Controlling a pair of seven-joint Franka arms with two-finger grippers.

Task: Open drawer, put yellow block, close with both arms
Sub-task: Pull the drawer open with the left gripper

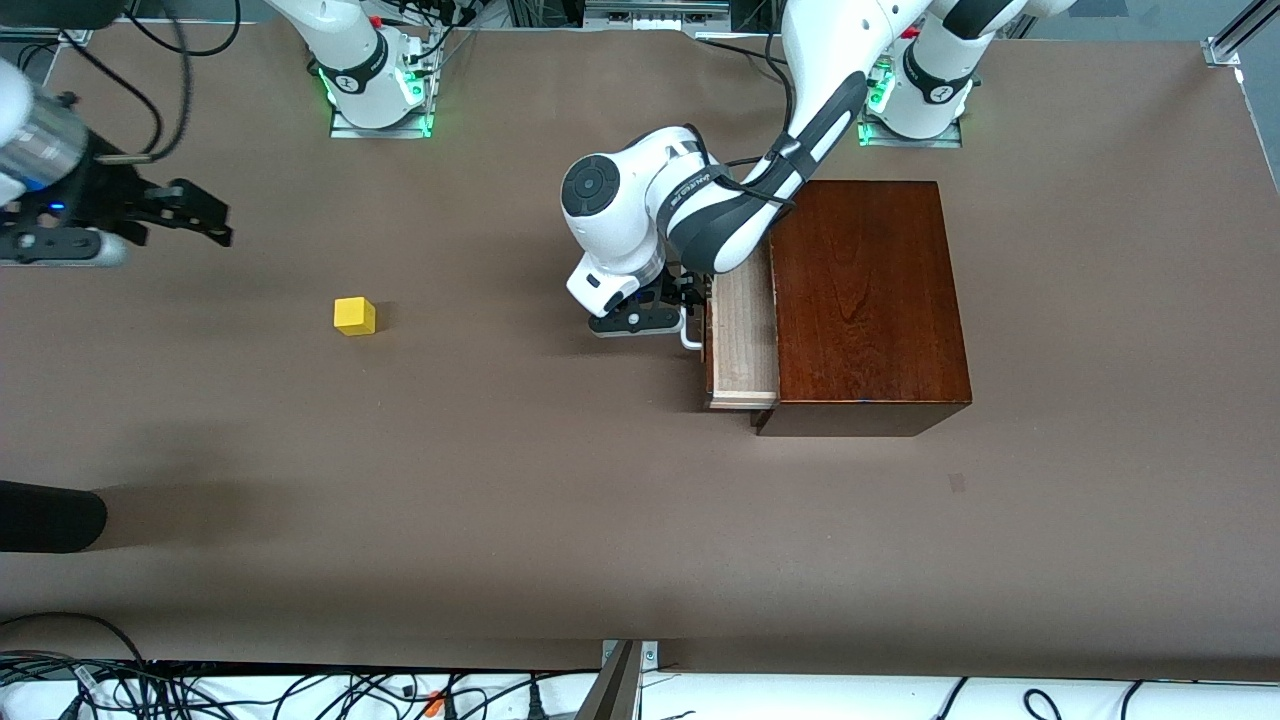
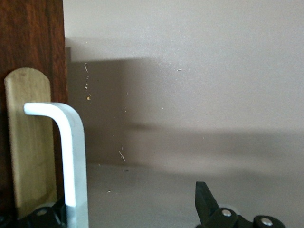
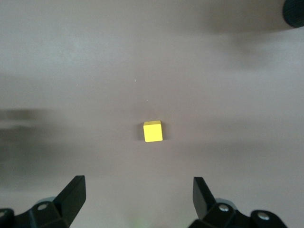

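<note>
The drawer (image 1: 744,335) is pulled partly out of the reddish-brown box (image 1: 866,300), toward the right arm's end of the table. Its white handle (image 1: 689,336) also shows in the left wrist view (image 2: 76,161). My left gripper (image 1: 693,296) (image 2: 126,209) is open at the handle, with the bar just inside one finger (image 2: 205,199) and its mate. The yellow block (image 1: 354,315) lies on the table, apart from the box. My right gripper (image 1: 205,215) (image 3: 137,183) is open and empty, up in the air near the block (image 3: 152,131).
A black rounded object (image 1: 50,515) lies at the table's edge at the right arm's end, nearer the front camera. Cables (image 1: 300,690) run along the table's near edge. The brown table (image 1: 500,480) is bare between block and box.
</note>
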